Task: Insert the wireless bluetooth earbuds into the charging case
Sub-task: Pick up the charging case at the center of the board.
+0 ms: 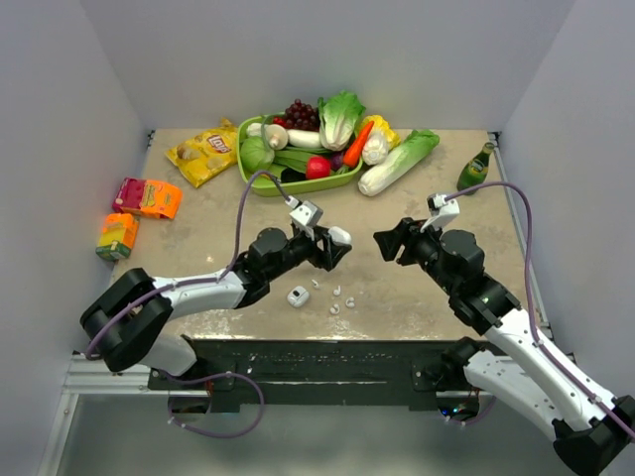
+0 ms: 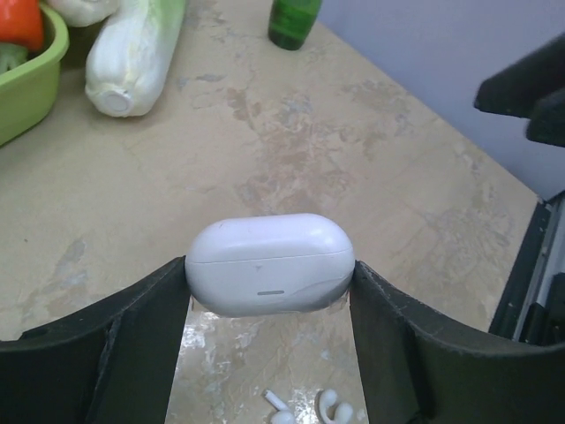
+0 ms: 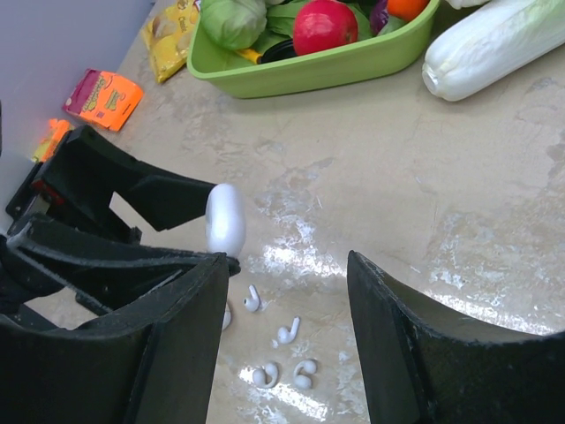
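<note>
My left gripper (image 1: 333, 244) is shut on a closed white pebble-shaped charging case (image 1: 339, 236) and holds it by its ends above the table; it is in the middle of the left wrist view (image 2: 269, 263). Several tiny white earbuds (image 1: 337, 297) lie loose on the table just below it. Two of them show in the left wrist view (image 2: 334, 408), and all of them show in the right wrist view (image 3: 287, 333). A second small white case (image 1: 298, 296) sits on the table to their left. My right gripper (image 1: 390, 244) is open and empty, to the right of the held case (image 3: 225, 219).
A green tray (image 1: 260, 183) of vegetables stands at the back centre, with a napa cabbage (image 1: 397, 162) and a green bottle (image 1: 474, 167) to its right. A chips bag (image 1: 203, 151) and orange boxes (image 1: 149, 198) lie at the back left.
</note>
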Controlling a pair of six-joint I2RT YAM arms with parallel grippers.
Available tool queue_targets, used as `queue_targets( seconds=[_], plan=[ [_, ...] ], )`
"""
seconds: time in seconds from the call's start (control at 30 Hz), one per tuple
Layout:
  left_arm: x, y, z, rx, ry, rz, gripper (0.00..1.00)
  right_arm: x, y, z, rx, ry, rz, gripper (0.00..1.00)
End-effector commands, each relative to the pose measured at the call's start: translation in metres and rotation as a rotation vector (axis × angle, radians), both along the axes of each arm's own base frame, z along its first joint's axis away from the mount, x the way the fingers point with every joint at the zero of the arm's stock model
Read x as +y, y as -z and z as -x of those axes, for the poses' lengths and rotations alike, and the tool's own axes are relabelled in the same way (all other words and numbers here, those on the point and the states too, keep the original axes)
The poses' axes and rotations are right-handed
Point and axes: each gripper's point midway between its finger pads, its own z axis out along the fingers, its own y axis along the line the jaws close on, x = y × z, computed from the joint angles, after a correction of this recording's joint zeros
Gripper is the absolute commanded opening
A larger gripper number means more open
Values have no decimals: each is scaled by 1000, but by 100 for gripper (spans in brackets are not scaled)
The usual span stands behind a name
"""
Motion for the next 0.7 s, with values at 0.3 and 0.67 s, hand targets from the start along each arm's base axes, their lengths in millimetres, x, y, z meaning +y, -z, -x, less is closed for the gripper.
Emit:
queue_targets(
  seconds=[0.3, 0.67],
  plan=[
    [6, -68, 37, -192, 139, 222, 0, 5, -16, -3, -39, -16, -24, 60],
    [28, -77, 83, -421, 160, 339, 0, 11, -30, -10, -57, -34, 70, 57]
  ],
)
